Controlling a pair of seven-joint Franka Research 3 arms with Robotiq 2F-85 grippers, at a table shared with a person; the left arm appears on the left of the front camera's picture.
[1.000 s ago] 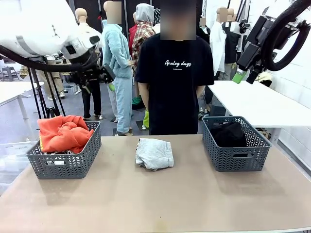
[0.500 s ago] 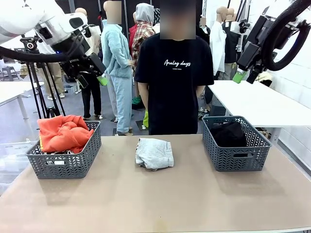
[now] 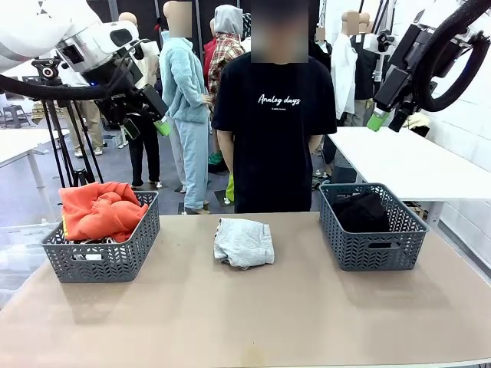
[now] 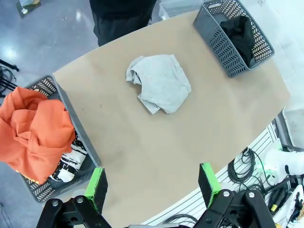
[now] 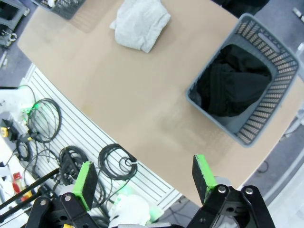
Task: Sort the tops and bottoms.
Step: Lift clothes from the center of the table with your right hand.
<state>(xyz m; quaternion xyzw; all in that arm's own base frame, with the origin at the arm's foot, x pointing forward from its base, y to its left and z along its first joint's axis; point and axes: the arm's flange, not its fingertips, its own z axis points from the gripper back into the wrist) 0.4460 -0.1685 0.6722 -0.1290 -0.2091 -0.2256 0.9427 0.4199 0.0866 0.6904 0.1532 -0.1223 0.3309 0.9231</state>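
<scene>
On the brown worktop (image 3: 245, 314), the light grey top (image 3: 244, 242) lies between the left basket (image 3: 103, 257) holding the orange top (image 3: 100, 209) and the right basket (image 3: 374, 234) holding the black bottoms (image 3: 360, 211), both hands, left (image 4: 151, 184) and right (image 5: 142, 176), raised, released and empty

Both arms (image 3: 77, 46) raised (jaws wide)

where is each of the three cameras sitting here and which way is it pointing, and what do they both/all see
Front view: fixed on the robot's side, facing the person across the table; left gripper and right gripper raised, open.
Left wrist view: high above, looking down past its green pads at the orange top in the left basket.
Right wrist view: high above, looking down past its own fingers at the black bottoms in the right basket.
Shared: the grey top lying loose mid-table.
</scene>
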